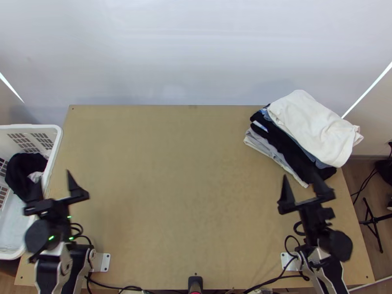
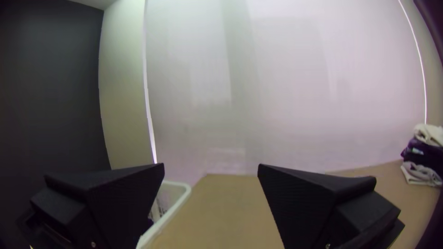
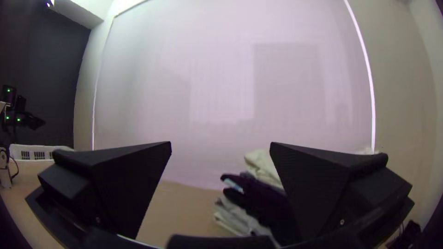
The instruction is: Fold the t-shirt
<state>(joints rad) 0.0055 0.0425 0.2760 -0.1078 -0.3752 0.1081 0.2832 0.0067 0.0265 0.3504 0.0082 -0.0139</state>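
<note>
Cloth lies near left tool, clothing stack near right tool, both spread wide.

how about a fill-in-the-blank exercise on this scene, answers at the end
The left arm's black two-fingered claw is not shut but ____.
The large bunched cloth in the white plastic basket is ____.
The multicoloured stack of folded clothes lies at the light wooden table's far ____ corner.
The stack's top cloth is ____.

Missing words: open; black; right; white
</note>
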